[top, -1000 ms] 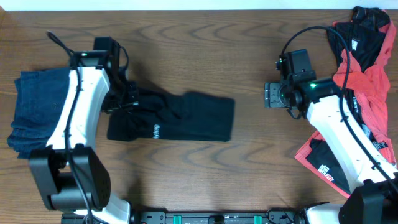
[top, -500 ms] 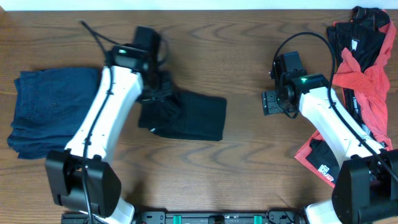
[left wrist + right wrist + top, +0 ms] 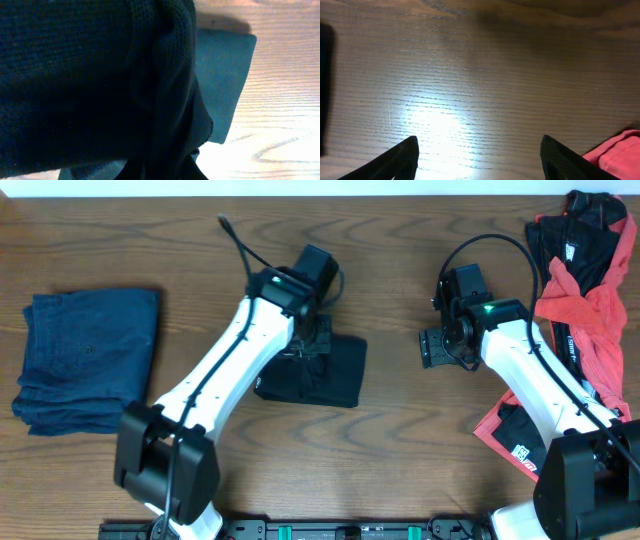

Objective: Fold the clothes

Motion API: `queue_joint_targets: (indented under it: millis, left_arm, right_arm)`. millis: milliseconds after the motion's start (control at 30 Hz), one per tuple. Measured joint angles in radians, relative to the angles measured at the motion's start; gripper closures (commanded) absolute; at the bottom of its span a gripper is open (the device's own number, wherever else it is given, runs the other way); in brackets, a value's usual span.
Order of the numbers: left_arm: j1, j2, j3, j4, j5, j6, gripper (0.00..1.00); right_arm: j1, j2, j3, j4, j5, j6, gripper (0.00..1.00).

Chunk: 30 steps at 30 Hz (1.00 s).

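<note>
The wooden table carries three lots of clothing, and I place each of them from the black garment, which lies near the middle. Well to the right of it, at the table's edge, is one tangled heap of red and black cloth; how many pieces are in it I cannot tell. Well to the left of it lies one blue garment, folded into a flat stack. The black garment is one piece, doubled into a compact rectangle with its lower layer flat on the wood. There are two grippers. The left gripper stands over the back middle of the black garment. In the left wrist view a raised fold of this black knit fills about the left two thirds of the frame and gathers to a bunch at the bottom middle. The cloth hides the fingers, but the fold hangs lifted off the lower layer, so the jaws are clenched on it. The right gripper is to the right of the black garment, apart from it, above bare wood. Its two fingers are spread wide and grasp nothing.
</note>
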<state>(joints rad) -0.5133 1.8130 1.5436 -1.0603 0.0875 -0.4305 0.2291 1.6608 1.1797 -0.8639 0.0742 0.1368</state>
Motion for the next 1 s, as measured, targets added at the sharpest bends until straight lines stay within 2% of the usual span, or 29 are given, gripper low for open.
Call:
queue_joint_targets:
  millis: [100, 133, 200, 233, 300, 567, 733, 900, 1000]
  left_arm:
    - [-0.019, 0.014, 0.0, 0.006, -0.006, -0.011, 0.93]
    - [-0.025, 0.015, 0.0, 0.008, -0.008, -0.014, 0.89]
    - [-0.035, 0.014, 0.0, 0.011, -0.01, -0.019, 0.79]
    - [-0.04, 0.014, 0.0, 0.01, -0.012, -0.021, 0.67]
    - [-0.05, 0.014, 0.0, 0.011, -0.013, -0.019, 0.55]
    - [-0.074, 0.002, 0.002, -0.053, 0.018, 0.028, 0.53]
    - [-0.042, -0.098, 0.006, -0.068, -0.002, 0.081, 0.51]
    - [0.085, -0.243, 0.03, -0.067, -0.085, 0.095, 0.47]
    - [0.188, -0.265, 0.037, -0.045, -0.108, 0.09, 0.46]
  right_arm:
    - [0.0, 0.0, 0.0, -0.001, -0.004, 0.0, 0.24]
    - [0.0, 0.0, 0.0, -0.002, -0.008, 0.0, 0.24]
    - [0.0, 0.0, 0.0, -0.003, -0.013, 0.0, 0.24]
    - [0.0, 0.0, 0.0, -0.003, -0.015, 0.0, 0.24]
    - [0.0, 0.0, 0.0, -0.003, -0.02, 0.0, 0.24]
    - [0.0, 0.0, 0.0, 0.018, -0.031, 0.0, 0.21]
    - [0.0, 0.0, 0.0, 0.063, -0.114, -0.035, 0.21]
    - [0.018, 0.0, 0.0, 0.092, -0.282, -0.128, 0.21]
    - [0.038, 0.0, 0.0, 0.138, -0.413, -0.177, 0.2]
